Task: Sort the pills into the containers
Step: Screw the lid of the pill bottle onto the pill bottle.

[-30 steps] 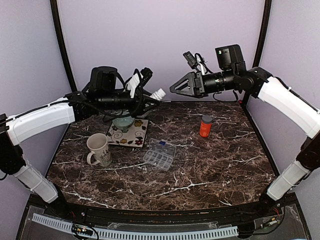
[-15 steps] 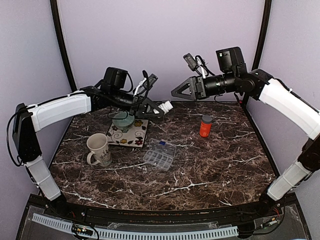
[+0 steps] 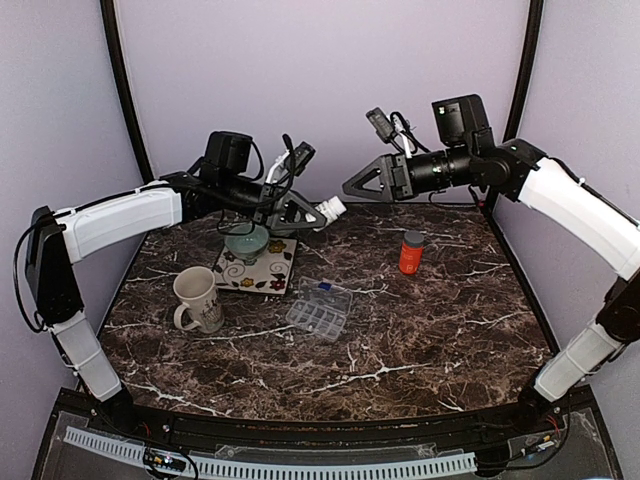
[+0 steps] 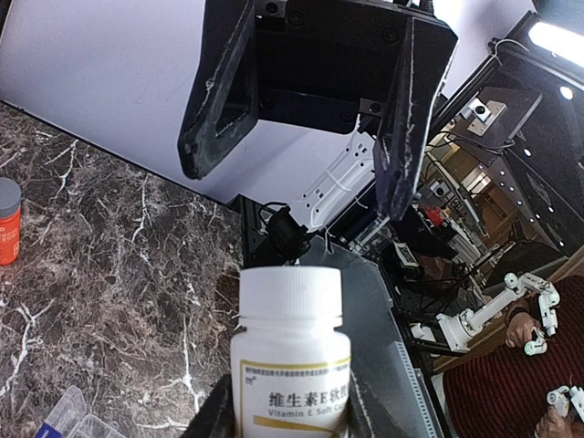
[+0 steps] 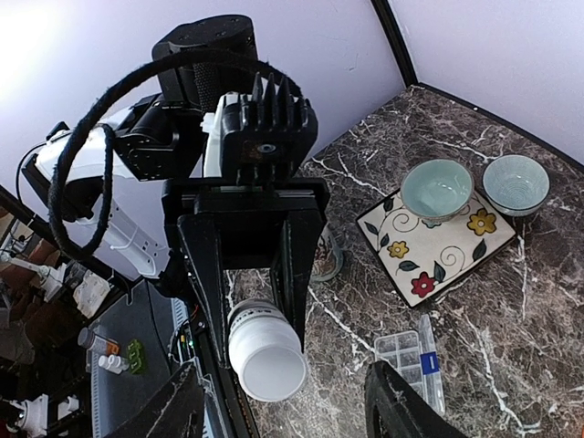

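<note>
Left gripper point(image 3: 312, 213) was clenched on a smooth white round bottle point(image 3: 331, 210), raised, its label partly cut off. Right gripper point(image 3: 350, 185) was spread and empty, facing it. Clear gridded organiser box point(image 3: 319, 311) lay flat mid-way on the veined marble table point(image 3: 450, 330), with room all round; its contents were unreadable.

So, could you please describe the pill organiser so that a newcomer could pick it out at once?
On the dark marble table, find the cream mug on the left half. Just right of it, nearer the arms than the flowered square plate, lies the organiser box: flat, clear plastic with a grid of small cells, the only see-through thing there.
</note>
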